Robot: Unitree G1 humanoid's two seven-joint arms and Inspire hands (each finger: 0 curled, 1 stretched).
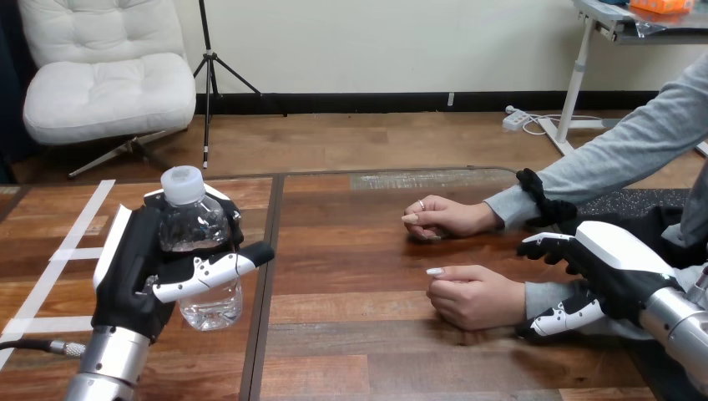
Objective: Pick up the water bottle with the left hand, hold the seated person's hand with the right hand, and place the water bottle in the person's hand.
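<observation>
Presently, the bottle (194, 225) is upright at the table's left side, grasped by the left hand (134, 267), which is wrapped round its middle. The thumb crosses the front and hides the midsection, and the fingers wrap round the back. Whether the base clears the table (359, 251) cannot be told for certain. It is clear plastic with a white cap, and water shows in the lower part.

The person's far hand (442, 219) and near hand (472, 296) rest on the table at centre-right, both loosely curled and well apart from the bottle. The right hand (614, 267) is at the near hand's wrist, beside the grey sleeve (543, 294). Its grip on the wrist cannot be told. White tape (79, 217) lies on the table to the left of the left hand.
</observation>
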